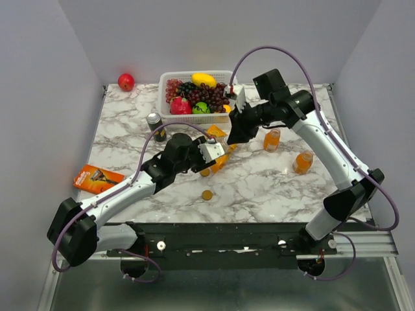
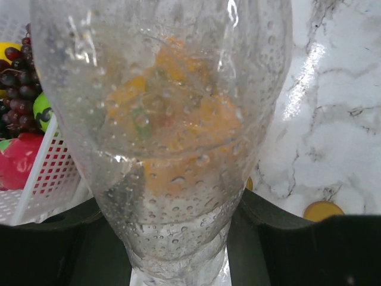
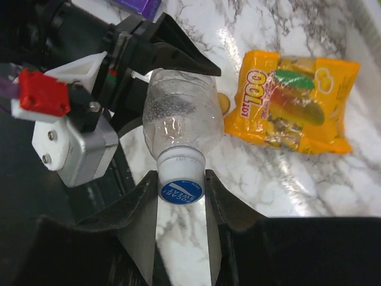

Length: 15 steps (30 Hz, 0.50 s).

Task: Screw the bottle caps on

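The colourless bottle [image 3: 178, 116] is held in the air between both arms, over the marble table. My left gripper [image 2: 172, 208] is shut on its body, which fills the left wrist view [image 2: 161, 119]. The white cap with a blue mark [image 3: 182, 183] sits on the bottle's neck, and my right gripper [image 3: 181, 179] is shut on it. In the top view the left gripper [image 1: 214, 153] and right gripper [image 1: 235, 134] meet mid-table. Two orange bottles [image 1: 272, 139] [image 1: 303, 162] stand upright to the right, uncapped. One golden cap [image 1: 207, 194] lies near the front; another [image 3: 224, 102] peeks from behind the bottle.
An orange snack packet [image 3: 292, 101] lies on the table under the grippers. A white basket [image 1: 165, 107] of fruit stands at the back, a dark can [image 1: 155, 126] in front of it. An orange box [image 1: 97, 178] lies at the left edge and a red apple [image 1: 126, 81] in the back-left corner.
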{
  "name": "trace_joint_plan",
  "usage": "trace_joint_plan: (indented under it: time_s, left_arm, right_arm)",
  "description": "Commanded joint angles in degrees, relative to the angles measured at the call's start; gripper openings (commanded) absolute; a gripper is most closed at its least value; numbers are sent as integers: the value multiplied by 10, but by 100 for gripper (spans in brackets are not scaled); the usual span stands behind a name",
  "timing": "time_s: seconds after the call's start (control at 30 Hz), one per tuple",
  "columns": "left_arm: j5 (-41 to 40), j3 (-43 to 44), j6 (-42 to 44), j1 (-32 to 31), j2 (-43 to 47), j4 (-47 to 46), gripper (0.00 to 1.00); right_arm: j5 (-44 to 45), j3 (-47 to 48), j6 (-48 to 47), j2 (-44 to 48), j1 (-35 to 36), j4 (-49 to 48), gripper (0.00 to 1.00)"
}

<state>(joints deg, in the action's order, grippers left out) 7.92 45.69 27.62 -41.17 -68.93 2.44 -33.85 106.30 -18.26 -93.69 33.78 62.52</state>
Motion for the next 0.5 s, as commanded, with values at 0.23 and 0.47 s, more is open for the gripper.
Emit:
trace_joint_plan:
  time_s: [0.23, 0.47]
  left_arm:
    - [-71, -3, 2, -12, 34, -153, 0]
    - [-31, -11, -4, -12, 25, -128, 0]
  right_arm:
    - [-186, -21, 279, -58, -47, 20, 0]
    - [-205, 37, 234, -52, -71, -13, 63]
